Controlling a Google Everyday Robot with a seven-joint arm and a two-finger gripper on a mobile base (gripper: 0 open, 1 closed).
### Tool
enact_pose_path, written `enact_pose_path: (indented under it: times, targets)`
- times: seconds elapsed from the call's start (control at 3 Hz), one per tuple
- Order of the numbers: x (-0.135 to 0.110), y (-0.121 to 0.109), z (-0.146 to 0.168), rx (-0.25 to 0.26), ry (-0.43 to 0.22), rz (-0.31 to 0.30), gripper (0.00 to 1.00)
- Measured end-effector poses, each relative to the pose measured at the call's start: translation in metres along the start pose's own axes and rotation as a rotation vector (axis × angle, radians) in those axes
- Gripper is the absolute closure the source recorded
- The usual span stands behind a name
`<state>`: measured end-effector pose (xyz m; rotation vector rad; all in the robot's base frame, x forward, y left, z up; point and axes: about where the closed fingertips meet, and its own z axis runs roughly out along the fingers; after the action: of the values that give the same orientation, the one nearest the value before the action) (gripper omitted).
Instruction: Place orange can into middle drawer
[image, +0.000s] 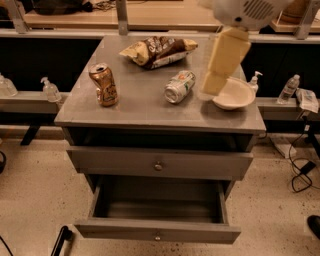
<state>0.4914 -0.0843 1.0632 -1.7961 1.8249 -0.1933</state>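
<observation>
Orange can (104, 85) stands upright, middle drawer (200, 233) open, gripper (214, 82) hovering upper right.

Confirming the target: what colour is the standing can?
Orange-copper can, camera view; claw near bowl.

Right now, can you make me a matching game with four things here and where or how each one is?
1 orange can
2 green-and-white can
3 middle drawer
4 gripper

A pulled open
B standing upright, left
C up over the bowl
D lying on its side

Pairs: 1-B, 2-D, 3-A, 4-C
</observation>
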Motion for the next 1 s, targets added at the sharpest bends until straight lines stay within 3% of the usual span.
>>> enact_pose_path:
  times: [0.33,0.67,1.0]
  targets:
    - [-0.037,-0.025,0.071,-0.055,-0.040,-0.012,0.00]
    - [-0.067,-0.036,0.123,-0.096,-0.081,0.024,0.00]
    - [-0.067,-0.038,0.125,-0.090,-0.086,0.026,0.00]
